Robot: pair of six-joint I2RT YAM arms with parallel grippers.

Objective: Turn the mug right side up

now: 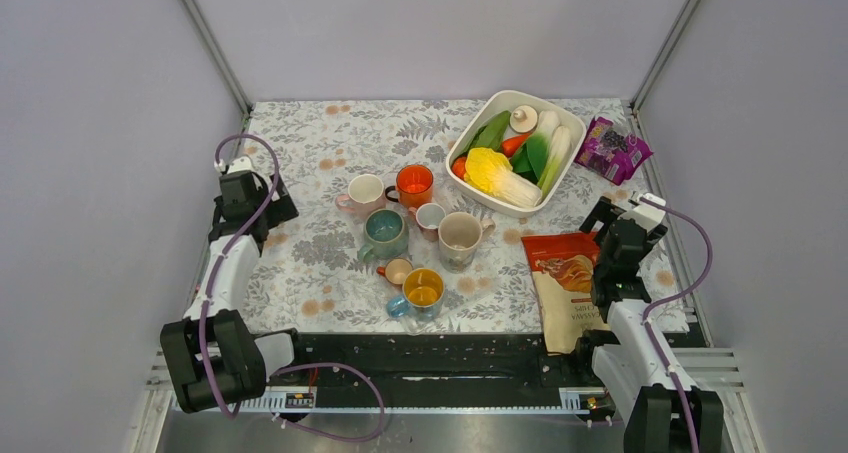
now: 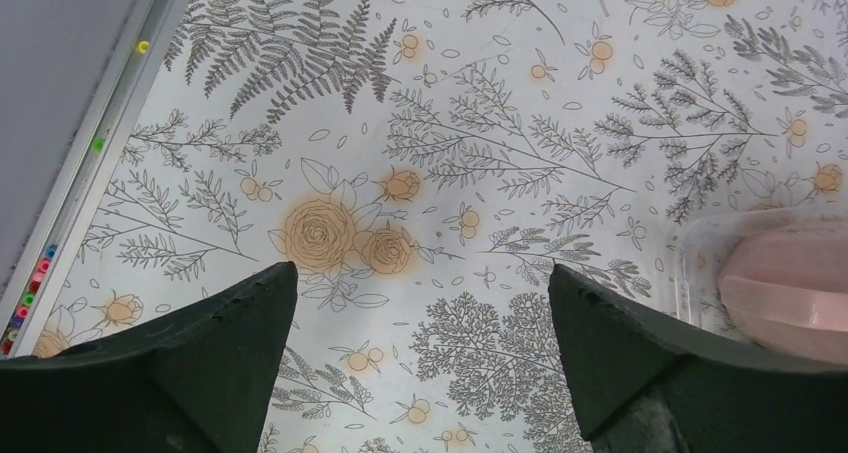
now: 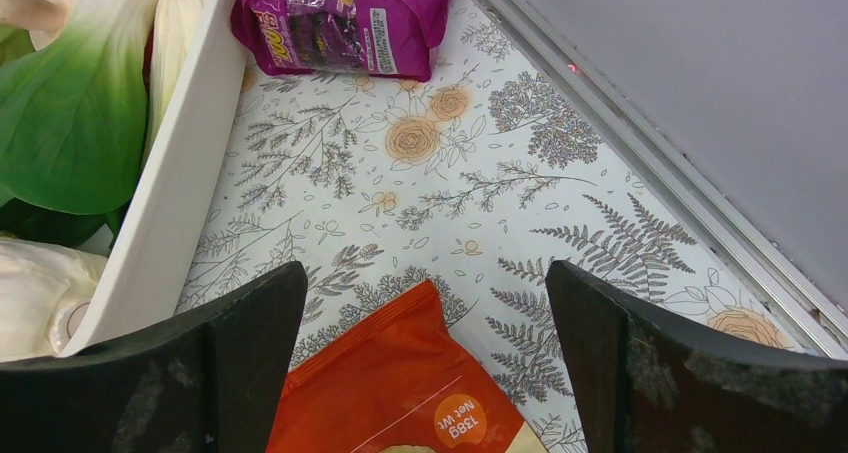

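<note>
Top external shows the mugs [image 1: 385,231] bunched mid-surface, every one seemingly mouth-up, so I cannot tell which is overturned. The jaws on my left arm [image 1: 228,273] and right arm [image 1: 620,263] gape wide, holding nothing. I judge the mugs to be glazed ceramic: stiff, weighty, slick and chippable, so I'd pinch across the wall near the rim, not the handle.
</note>
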